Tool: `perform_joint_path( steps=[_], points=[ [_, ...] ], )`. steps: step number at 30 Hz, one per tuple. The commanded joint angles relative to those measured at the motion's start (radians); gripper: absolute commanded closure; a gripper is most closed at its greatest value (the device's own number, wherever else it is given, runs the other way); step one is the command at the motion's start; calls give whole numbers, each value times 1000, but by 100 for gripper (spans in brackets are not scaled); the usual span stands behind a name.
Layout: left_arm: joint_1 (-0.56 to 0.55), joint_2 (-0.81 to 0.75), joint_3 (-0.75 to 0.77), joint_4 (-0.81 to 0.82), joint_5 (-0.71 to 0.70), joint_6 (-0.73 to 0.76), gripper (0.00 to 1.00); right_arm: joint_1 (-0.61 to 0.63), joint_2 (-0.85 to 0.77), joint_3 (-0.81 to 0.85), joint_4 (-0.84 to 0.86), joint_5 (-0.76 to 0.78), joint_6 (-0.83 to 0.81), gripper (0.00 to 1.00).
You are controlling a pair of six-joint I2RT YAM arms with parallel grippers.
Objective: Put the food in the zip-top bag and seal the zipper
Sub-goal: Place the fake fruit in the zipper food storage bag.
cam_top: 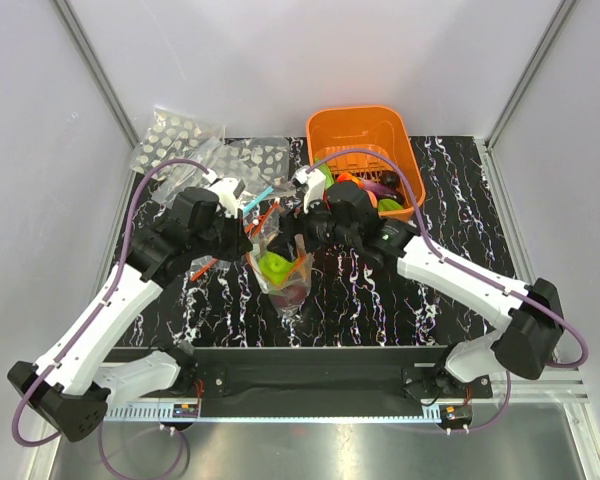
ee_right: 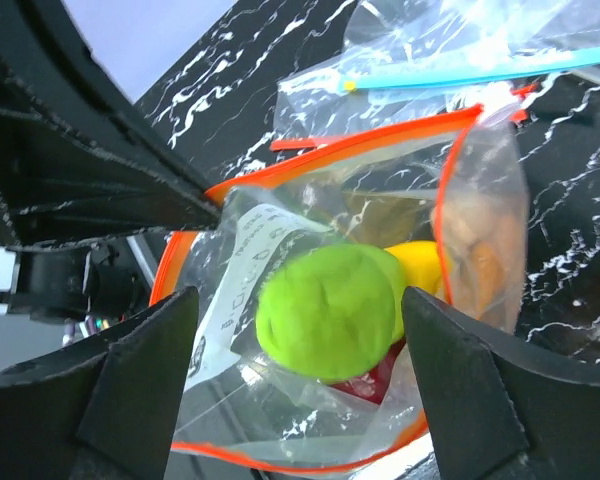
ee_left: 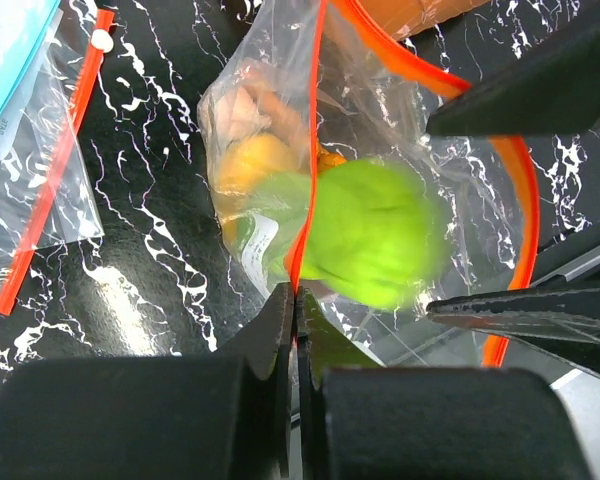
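Note:
The clear zip-top bag (cam_top: pixel 285 270) hangs open at mid-table. My left gripper (ee_left: pixel 298 300) is shut on its red-orange zipper (ee_left: pixel 310 150) at the mouth's left edge. My right gripper (ee_right: pixel 300 300) stands open right over the mouth, its fingers wide on either side of a green apple (ee_right: pixel 325 310), touching neither side of it. The apple (ee_left: pixel 375 235) is falling through the mouth towards other food: a yellow piece (ee_right: pixel 420 262), a red one (ee_right: pixel 375 385), and a dark purple one (cam_top: pixel 292 293) at the bottom.
An orange basket (cam_top: pixel 365 125) with more toy food (cam_top: pixel 380 190) stands at the back right, close behind my right arm. White-spotted bags (cam_top: pixel 175 135) and a blue-stripped bag (ee_right: pixel 460 75) lie at the back left. Another red-stripped bag (ee_left: pixel 50 190) lies flat left of the held one.

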Motion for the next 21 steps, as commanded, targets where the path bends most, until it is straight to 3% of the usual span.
perform_joint_path(
  steps=[1, 6, 8, 14, 21],
  points=[
    [5, -34, 43, 26, 14, 3, 100, 12, -41, 50, 3, 53, -6, 10],
    [5, -40, 37, 28, 22, 1, 100, 12, -75, 89, -58, 100, 17, 17],
    [5, -43, 37, 28, 22, 0, 100, 11, -83, 110, -95, 137, 31, 25],
    [3, -48, 25, 31, 22, -2, 100, 12, -96, 161, -227, 224, 44, 37],
    [3, -43, 20, 43, 34, -8, 100, 11, -80, 152, -308, 232, 32, 39]
  ],
)
